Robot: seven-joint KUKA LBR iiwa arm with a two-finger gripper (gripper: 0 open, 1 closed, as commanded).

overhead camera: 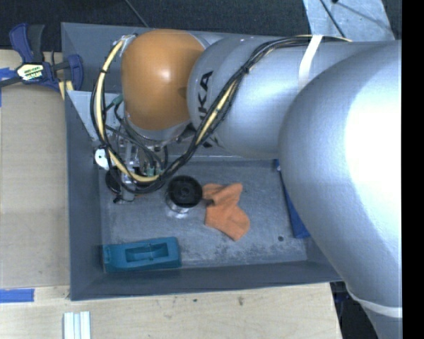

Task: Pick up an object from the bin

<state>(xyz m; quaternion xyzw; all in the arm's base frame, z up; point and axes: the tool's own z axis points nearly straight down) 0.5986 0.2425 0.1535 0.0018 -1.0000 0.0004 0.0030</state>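
Observation:
My gripper (137,162) hangs under the arm's wrist at the left of the bin, low over the floor near the left wall. Just right of it stands a small black round knob on a silvery base (184,193). An orange crumpled cloth (227,211) lies touching the knob's right side, near the middle of the bin. A teal rectangular block with a moulded recess (141,254) lies flat by the front wall, below the gripper. Nothing is seen held by the gripper.
The big grey arm covers the back and right of the bin. A blue strip (294,214) lies along the right wall, partly under the arm. Bare floor shows between the teal block and the cloth.

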